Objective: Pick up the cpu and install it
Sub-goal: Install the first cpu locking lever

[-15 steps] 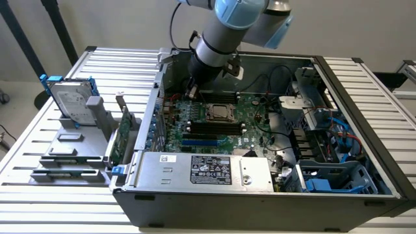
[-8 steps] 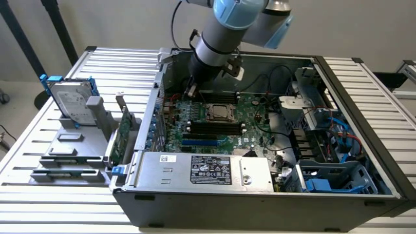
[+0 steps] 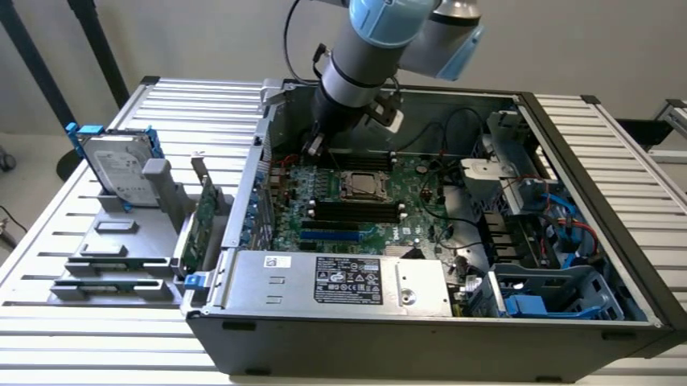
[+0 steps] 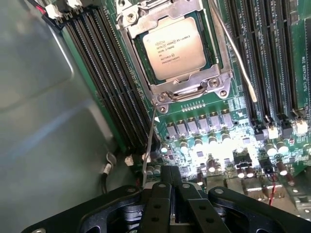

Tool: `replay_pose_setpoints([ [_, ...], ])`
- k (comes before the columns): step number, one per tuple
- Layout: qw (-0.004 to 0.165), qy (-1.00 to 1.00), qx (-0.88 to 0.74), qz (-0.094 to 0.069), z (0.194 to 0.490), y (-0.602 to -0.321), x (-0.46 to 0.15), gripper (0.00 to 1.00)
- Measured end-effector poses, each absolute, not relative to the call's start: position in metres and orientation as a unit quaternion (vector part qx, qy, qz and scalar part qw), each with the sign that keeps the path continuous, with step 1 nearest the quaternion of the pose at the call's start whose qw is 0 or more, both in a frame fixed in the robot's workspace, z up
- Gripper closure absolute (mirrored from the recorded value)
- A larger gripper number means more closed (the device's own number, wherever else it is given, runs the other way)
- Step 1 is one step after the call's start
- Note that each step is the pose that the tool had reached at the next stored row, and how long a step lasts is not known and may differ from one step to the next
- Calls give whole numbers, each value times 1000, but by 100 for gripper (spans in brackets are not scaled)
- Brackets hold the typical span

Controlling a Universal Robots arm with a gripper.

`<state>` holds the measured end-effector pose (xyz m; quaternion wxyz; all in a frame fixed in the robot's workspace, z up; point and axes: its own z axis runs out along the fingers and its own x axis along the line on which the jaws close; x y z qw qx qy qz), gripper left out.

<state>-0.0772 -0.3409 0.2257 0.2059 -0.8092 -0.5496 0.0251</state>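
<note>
The cpu (image 4: 174,47) sits flat in the mobo socket (image 4: 194,80), gripper (image 4: 170,174) w/ jaws clenched on nothing at ~11 o'clock of it in the exterior view, by the wire lever (image 4: 150,141); looks like latching, so push slow, straight, no side load.

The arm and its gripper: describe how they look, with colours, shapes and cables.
The arm is a round silver-grey tube with light blue caps on its joints. A black cable loops beside it. The gripper is matte black, built of flat linked bars with round bolt heads, and narrows to two slim fingers.
</note>
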Motion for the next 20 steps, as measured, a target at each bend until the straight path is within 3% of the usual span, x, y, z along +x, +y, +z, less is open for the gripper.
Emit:
replay_pose_setpoints([
  [20,216,-457,-863,-7,231,-341,-79,89],
])
